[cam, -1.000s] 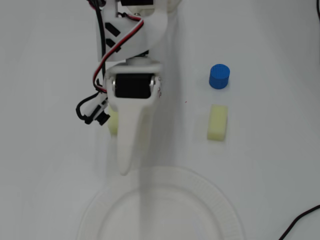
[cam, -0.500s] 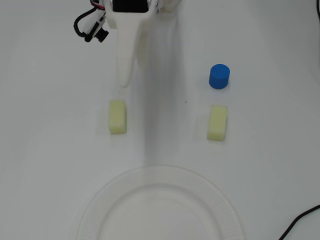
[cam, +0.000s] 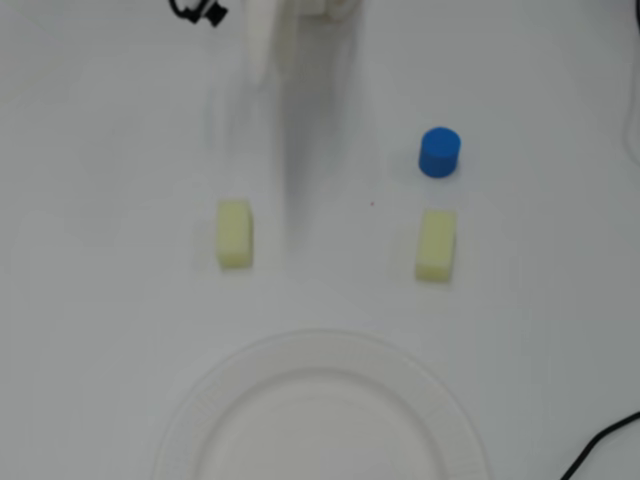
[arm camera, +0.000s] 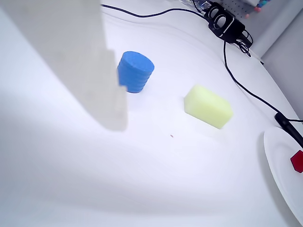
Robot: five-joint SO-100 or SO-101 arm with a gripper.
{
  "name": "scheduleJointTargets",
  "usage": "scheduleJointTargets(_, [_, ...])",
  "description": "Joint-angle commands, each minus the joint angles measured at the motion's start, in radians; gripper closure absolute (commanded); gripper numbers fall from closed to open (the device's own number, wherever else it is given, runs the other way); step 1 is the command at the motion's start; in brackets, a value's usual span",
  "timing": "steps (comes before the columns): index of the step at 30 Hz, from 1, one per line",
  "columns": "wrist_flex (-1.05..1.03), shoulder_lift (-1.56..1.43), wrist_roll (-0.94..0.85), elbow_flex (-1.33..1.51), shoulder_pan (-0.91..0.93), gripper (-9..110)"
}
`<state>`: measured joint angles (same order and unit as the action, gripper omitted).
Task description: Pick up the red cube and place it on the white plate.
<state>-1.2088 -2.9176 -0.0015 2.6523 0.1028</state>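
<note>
Already the red cube (arm camera: 297, 161) is seen resting on the white plate (arm camera: 279, 165), at four o'clock from the gripper finger (arm camera: 94, 71) in the wrist view; gripper opening cannot be told.

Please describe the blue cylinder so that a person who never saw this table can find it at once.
In the overhead view, start at the white plate at the bottom edge. Above it lie two pale yellow blocks; take the right block. Just beyond it stands the blue cylinder, the only round and only blue piece on the table.
</note>
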Motion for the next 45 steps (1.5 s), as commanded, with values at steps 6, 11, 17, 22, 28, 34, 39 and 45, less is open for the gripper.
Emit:
scheduleJointTargets(6, [-0.021, -0.523, -0.025, 0.402, 0.031, 62])
scheduleJointTargets(11, [-0.029, -0.523, 0.005, 0.448, 0.051, 66])
scheduleJointTargets(17, [-0.025, -0.523, -0.029, 0.508, 0.02, 96])
scheduleJointTargets(22, [-0.005, -0.523, -0.005, 0.575, 0.015, 102])
scheduleJointTargets(28, [-0.029, -0.523, 0.052, 0.577, 0.017, 102])
scheduleJointTargets(34, [-0.031, -0.525, 0.009, 0.577, -0.021, 102])
scheduleJointTargets(39, [-0.031, -0.525, -0.003, 0.577, -0.038, 102])
scheduleJointTargets(45, [-0.029, -0.525, -0.008, 0.577, -0.044, 102])
